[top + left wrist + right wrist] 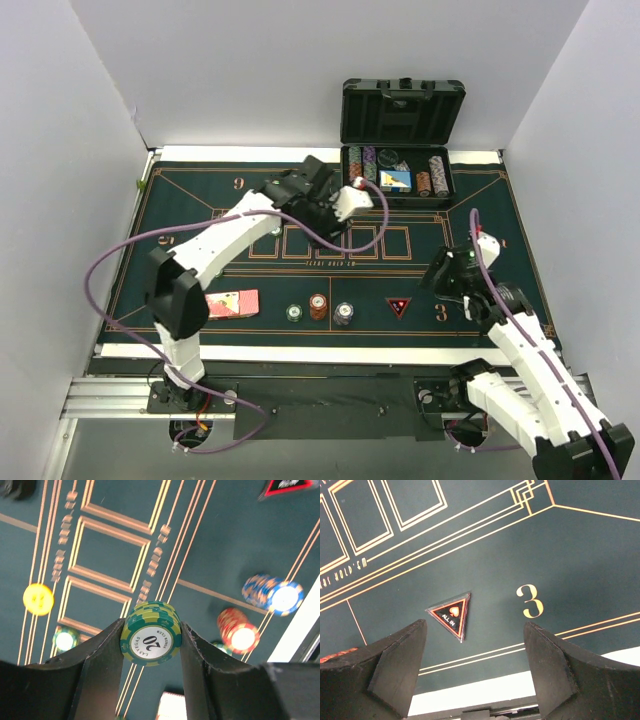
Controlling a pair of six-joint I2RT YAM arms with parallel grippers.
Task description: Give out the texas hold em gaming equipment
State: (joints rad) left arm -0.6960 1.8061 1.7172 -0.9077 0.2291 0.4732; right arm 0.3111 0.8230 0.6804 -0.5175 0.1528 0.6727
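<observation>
The left hand (151, 627) is clenching a green chip stack (150, 641), while the right hand (475, 626) is hovering released behind a triangle marker (451, 615).

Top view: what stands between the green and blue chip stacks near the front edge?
A red chip stack; the top view shows it.

Playing cards (171, 707) — cut off by the lower edge, blurred.
</observation>
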